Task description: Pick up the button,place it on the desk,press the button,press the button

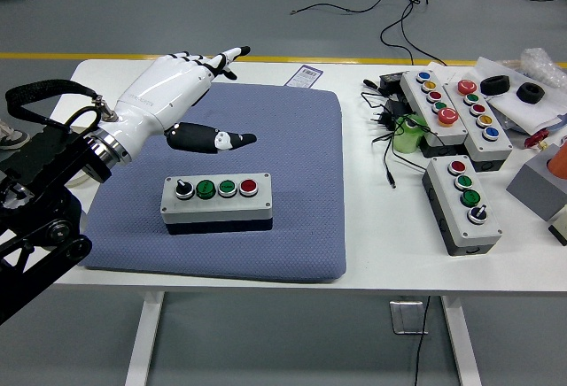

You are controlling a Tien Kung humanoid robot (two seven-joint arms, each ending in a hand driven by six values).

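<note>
Grey, rigid button box looked blocky, best gripped across its long sides; my left hand hovered with index finger extended, empty.

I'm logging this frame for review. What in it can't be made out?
- Head view: right hand, outside the picture.
- Grey box: cut off by the right edge.
- Dish: hidden partly behind the left arm; its contents unseen.
- Button box: button labels too small.
- Left hand: raised, index finger extended, holding nothing.

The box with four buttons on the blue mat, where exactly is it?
In the head view, the button box sits left of centre on the blue mat, below the raised left hand.
</note>
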